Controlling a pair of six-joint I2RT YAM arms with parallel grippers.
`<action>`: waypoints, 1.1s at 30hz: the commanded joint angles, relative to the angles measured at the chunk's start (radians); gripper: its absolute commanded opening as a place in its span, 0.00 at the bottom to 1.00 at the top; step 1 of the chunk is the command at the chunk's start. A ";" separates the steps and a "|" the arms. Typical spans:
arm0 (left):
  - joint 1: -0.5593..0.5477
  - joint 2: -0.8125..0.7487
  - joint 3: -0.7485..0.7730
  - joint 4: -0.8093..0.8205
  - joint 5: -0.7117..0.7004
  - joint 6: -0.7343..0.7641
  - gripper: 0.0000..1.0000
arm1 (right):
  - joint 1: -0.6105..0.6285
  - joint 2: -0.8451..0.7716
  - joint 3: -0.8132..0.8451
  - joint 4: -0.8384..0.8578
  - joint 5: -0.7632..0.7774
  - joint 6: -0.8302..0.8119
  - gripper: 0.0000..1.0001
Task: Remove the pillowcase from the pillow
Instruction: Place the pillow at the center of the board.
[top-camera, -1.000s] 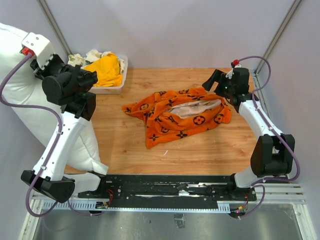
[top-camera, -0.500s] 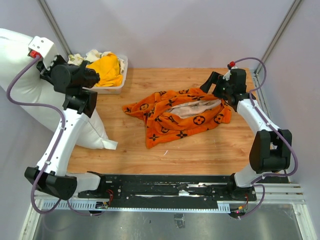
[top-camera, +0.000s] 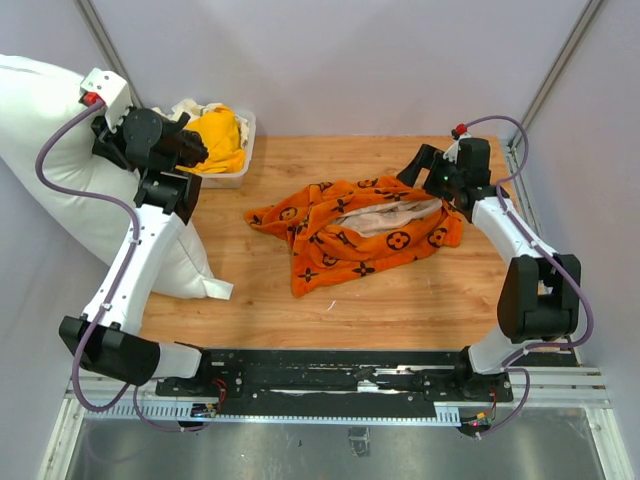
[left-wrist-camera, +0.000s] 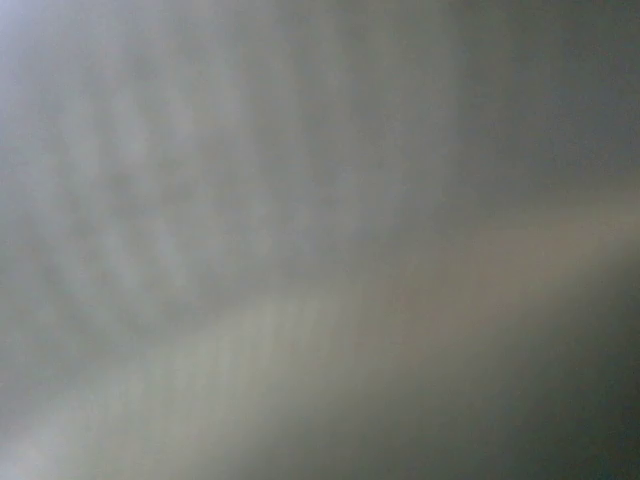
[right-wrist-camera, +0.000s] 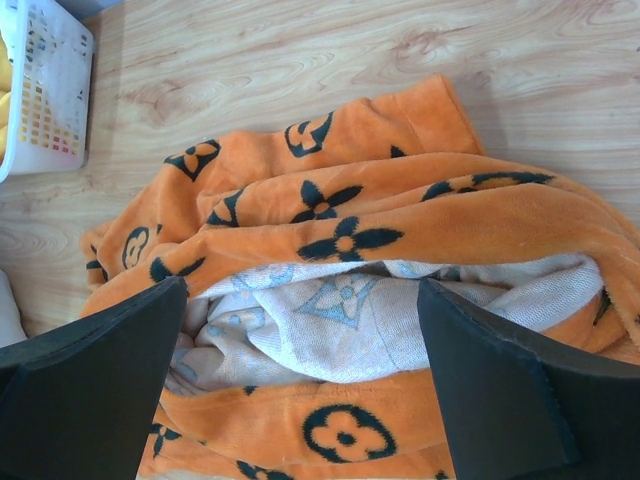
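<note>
The orange pillowcase (top-camera: 350, 240) with black flower motifs lies crumpled and flat in the middle of the wooden table, its pale inside showing at the open mouth (right-wrist-camera: 340, 310). The big white pillow (top-camera: 50, 170) stands tilted at the table's left edge, outside the case. My left gripper (top-camera: 190, 152) is raised against the pillow's upper right part; its jaws are hidden, and the left wrist view is only a pale blur. My right gripper (right-wrist-camera: 300, 390) is open and empty, its fingers (right-wrist-camera: 90, 390) wide apart just above the pillowcase's right end (top-camera: 430, 215).
A white basket (top-camera: 232, 175) with a plain yellow-orange cloth (top-camera: 215, 140) and pale rags stands at the back left, right beside my left gripper. It also shows in the right wrist view (right-wrist-camera: 40, 90). Frame posts rise at both back corners.
My left arm has moved slightly down and to the right, and the pillow has shifted with it, its lower corner now further back over the table. The right gripper shifted slightly left over the pillowcase.
</note>
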 joint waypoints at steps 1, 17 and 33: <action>0.026 0.014 0.005 -0.012 -0.134 -0.062 0.00 | 0.016 0.025 0.015 0.033 -0.031 0.009 0.99; 0.064 0.695 0.216 1.421 -0.046 1.225 0.00 | 0.016 0.074 0.017 0.066 -0.078 0.021 1.00; 0.067 1.185 0.824 1.217 -0.070 1.322 0.99 | 0.023 0.136 0.047 0.095 -0.141 0.034 0.99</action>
